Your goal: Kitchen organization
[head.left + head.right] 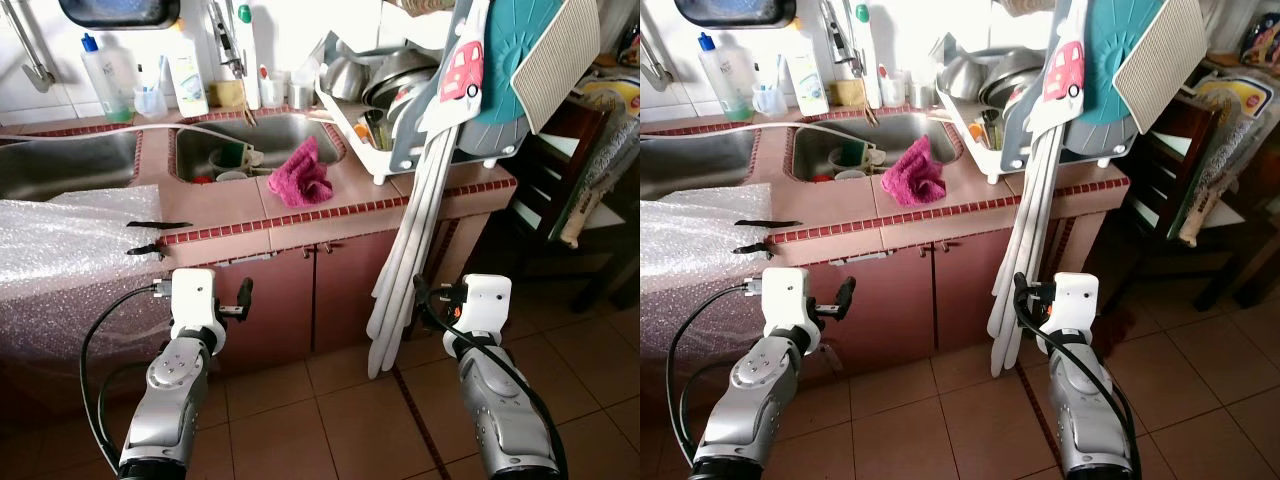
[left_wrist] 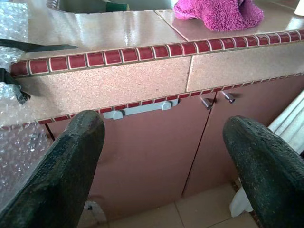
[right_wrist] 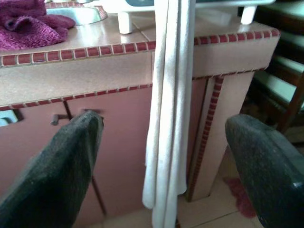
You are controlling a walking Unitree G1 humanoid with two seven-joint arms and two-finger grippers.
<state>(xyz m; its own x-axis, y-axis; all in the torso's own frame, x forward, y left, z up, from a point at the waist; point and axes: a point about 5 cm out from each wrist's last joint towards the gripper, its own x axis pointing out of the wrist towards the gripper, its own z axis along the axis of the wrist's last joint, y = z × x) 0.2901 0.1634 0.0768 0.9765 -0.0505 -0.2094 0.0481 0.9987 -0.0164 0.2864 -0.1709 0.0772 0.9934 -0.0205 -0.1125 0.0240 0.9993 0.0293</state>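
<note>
Both arms raised before the pink tiled tabletop [image 1: 225, 205], nothing held.
The left gripper [image 2: 164, 166] and right gripper [image 3: 166, 166] are spread wide facing the cabinet doors; a crumpled magenta cloth [image 1: 300, 175] lies beside the steel sink [image 1: 285, 135].

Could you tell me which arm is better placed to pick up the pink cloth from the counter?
Probably the left. The pink cloth lies by the sink, nearer the left gripper, open and facing that stretch. The right gripper, also open, faces the hanging white towel.
</note>
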